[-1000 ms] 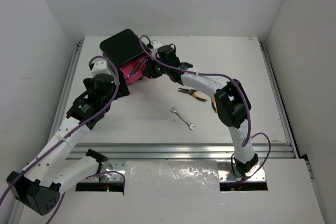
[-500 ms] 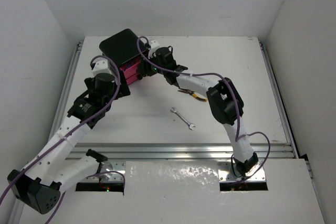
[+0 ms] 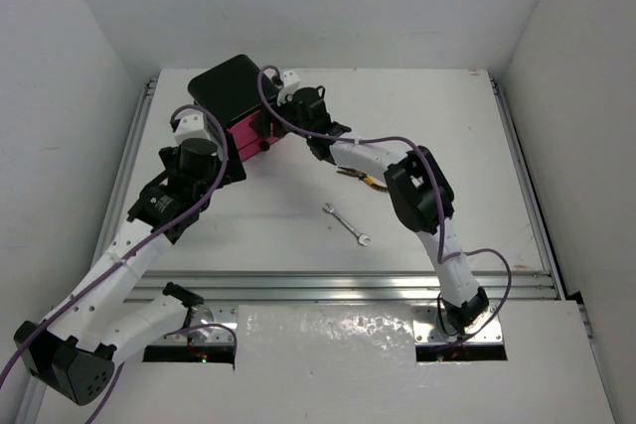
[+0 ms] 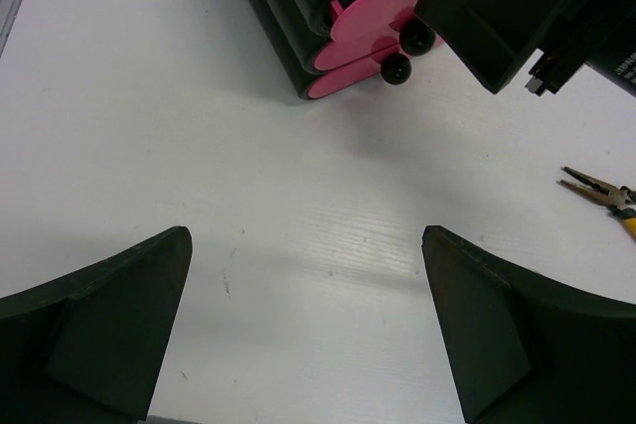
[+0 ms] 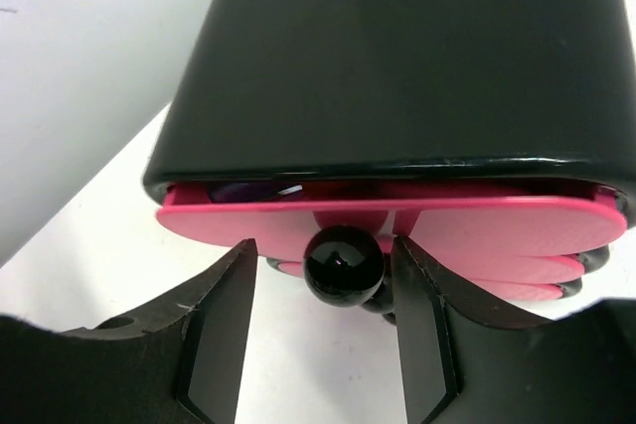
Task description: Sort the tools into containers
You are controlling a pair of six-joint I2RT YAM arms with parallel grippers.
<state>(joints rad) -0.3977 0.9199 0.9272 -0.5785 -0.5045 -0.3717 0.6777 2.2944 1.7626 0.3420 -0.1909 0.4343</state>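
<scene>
The black box (image 3: pixel 231 86) stands at the back left with its pink drawers (image 3: pixel 248 136) facing front-right. In the right wrist view the top drawer (image 5: pixel 467 225) sticks out only a little from the box (image 5: pixel 397 57). My right gripper (image 5: pixel 323 255) is open, with a finger on each side of the drawer's black knob (image 5: pixel 343 265) and gaps on both sides. It also shows in the top view (image 3: pixel 274 128). My left gripper (image 4: pixel 306 245) is open and empty just before the drawers (image 4: pixel 368 42). Yellow-and-black pliers (image 3: pixel 364 179) and a silver wrench (image 3: pixel 346 223) lie on the table.
The right arm (image 3: pixel 417 191) arches over the table's middle and partly hides the pliers, which also show in the left wrist view (image 4: pixel 601 191). A raised rail (image 3: pixel 348 285) runs along the front edge. White walls close in both sides.
The top drawer stood pulled out one second ago; it is now pushed almost fully into the box. My right gripper has moved toward the box with it. The left arm has not moved.
</scene>
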